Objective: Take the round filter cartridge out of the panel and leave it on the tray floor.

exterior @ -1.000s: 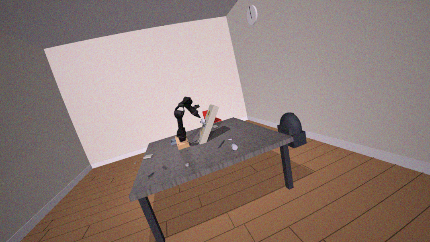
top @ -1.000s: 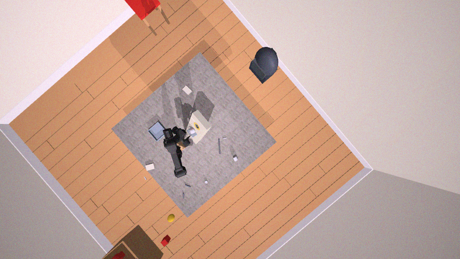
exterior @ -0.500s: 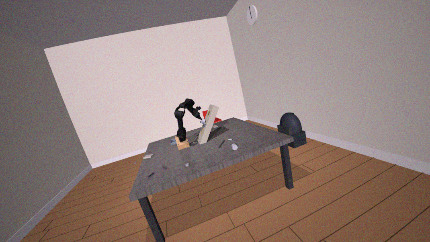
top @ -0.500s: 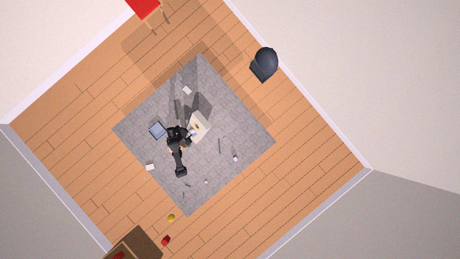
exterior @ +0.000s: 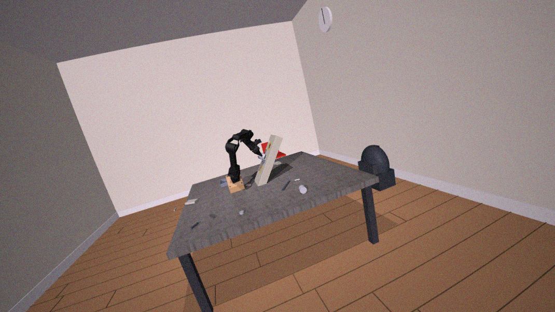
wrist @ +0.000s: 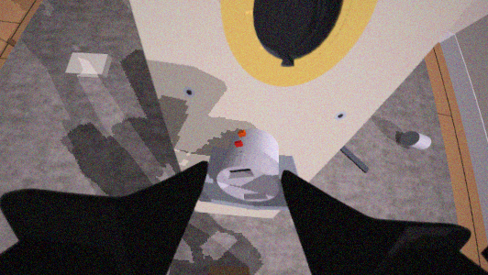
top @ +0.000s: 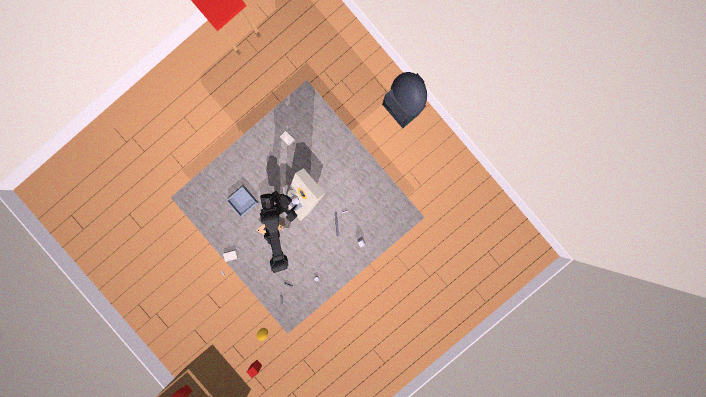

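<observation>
The pale service panel (top: pixel 307 210) (exterior: pixel 267 169) (wrist: pixel 284 107) leans upright beside the arm. A yellow ring (wrist: pixel 238 55) surrounds a dark round opening high on it. Below, a light grey round cartridge (wrist: pixel 263 148) stands out of a blue-grey holder (wrist: pixel 288 162); two slots and two small red-orange marks show on it. My gripper (wrist: pixel 245 170) (exterior: pixel 261 155) is open, its fingertips on either side of the cartridge near its slotted face. Clear gaps to both sides are hard to judge, and contact is not shown. The blue tray (top: pixel 241 199) (exterior: pixel 223 182) is empty, on the panel's other side of the arm.
A white block (top: pixel 286 137) (wrist: pixel 87 64) lies behind the panel. A dark rod (top: pixel 336 223) (wrist: pixel 354 159) and a white cylinder (top: pixel 361 242) (exterior: pixel 302 189) lie to its right. Another white block (top: pixel 229 255) (exterior: pixel 191 201) is near the table edge.
</observation>
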